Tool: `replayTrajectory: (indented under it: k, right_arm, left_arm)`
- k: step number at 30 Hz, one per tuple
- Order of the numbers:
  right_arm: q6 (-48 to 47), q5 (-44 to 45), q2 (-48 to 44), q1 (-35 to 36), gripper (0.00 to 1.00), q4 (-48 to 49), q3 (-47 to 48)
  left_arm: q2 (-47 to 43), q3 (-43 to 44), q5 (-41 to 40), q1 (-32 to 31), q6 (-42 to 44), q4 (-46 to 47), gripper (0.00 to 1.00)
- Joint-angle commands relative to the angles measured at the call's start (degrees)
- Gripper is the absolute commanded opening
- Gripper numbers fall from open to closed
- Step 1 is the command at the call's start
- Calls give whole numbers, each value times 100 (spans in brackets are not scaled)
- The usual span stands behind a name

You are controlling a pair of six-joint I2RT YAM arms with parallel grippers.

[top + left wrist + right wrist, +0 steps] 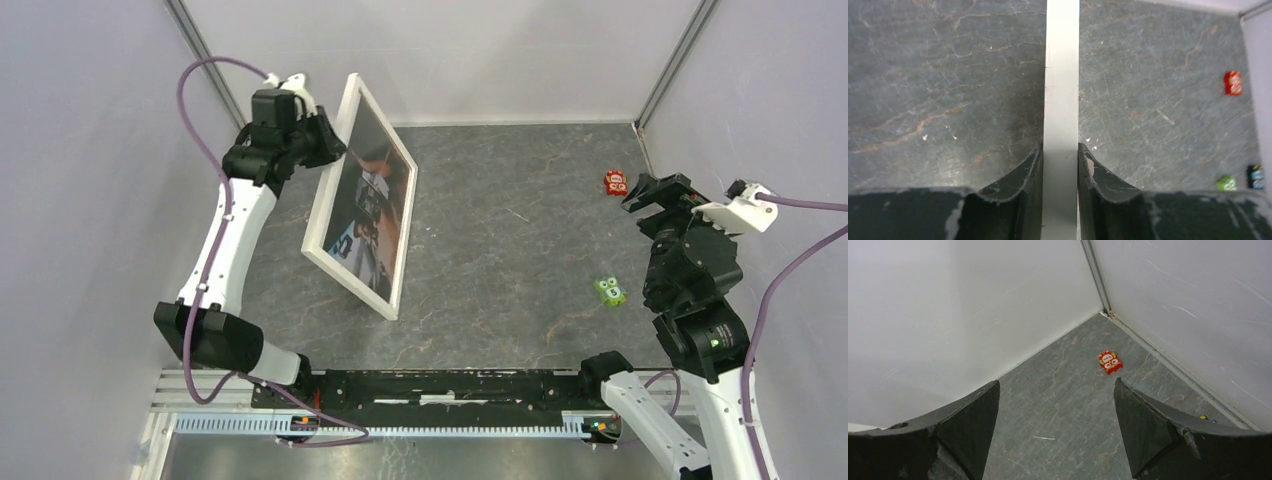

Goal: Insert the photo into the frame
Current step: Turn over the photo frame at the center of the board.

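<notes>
The frame point(345, 272), pale with narrow rails, stands tilted on its lower edge on the grey table at the left. The photo point(370, 210) shows inside it, facing right. My left gripper point(335, 135) is shut on the frame's upper rail. In the left wrist view the pale rail point(1061, 75) runs straight up between the two closed fingers, with the left gripper point(1061, 155) clamped on it. My right gripper point(650, 190) is open and empty at the far right, well away from the frame. In the right wrist view the right gripper point(1057, 390) has its jaws wide apart above bare table.
A small red toy point(615, 182) lies near the back right corner and also shows in the right wrist view point(1110, 362). A small green toy point(610, 291) lies on the right side. Walls enclose the table on three sides.
</notes>
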Motion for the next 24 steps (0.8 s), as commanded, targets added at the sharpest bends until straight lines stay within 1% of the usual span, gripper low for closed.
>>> replayTrajectory:
  k: [1,5,6,9,11,12,14,15,17,18,20,22,24]
  right_arm:
    - [69,-149,44,14,89,87,-162]
    - [129,-353,103,14,89,92,-346]
    - [139,-424,119,14,89,109,-405]
    - [120,-983,213,14,88,278,-701]
    - [67,-1662,455,10,88,360,-852]
    - [-41,-2187,633,15,88,362,-874]
    - [-347,-3418,1155,15,90,369,-853]
    - [-478,-4217,1391,15,90,381,-865]
    - [-487,-5255,1858,11,91,378,-936]
    - [-462,-5637,2051,25,91,392,-996]
    - [-429,-5934,2185,54,91,566,-1228]
    - [-437,-5934,2130,84,91,735,-1452]
    - [-471,-5888,2053,85,92,809,-1549]
  left_arm:
    - [-480,-1431,1029,654,-1449,852,2]
    - [-1125,-2771,976,1173,-2467,1799,2]
    - [-1317,-3045,920,1430,-2789,2035,2]
    - [-1931,-4072,323,1698,-3672,2744,2]
    - [-2385,-4769,-121,1893,-4309,3159,2]
    - [-2589,-5059,-329,1968,-4512,3365,2]
    - [-2704,-5492,-742,2067,-4784,3619,2]
    - [-2741,-5710,-812,2173,-4974,3776,2]
    - [-2844,-6267,-914,2397,-5356,4406,2]
    - [-2922,-6518,-1164,2458,-5496,4611,2]
    - [-3101,-6949,-1712,2517,-5894,4745,2]
    - [-3289,-7418,-2042,2525,-6159,5282,2]
    - [-3359,-7660,-2303,2528,-6530,5388,2]
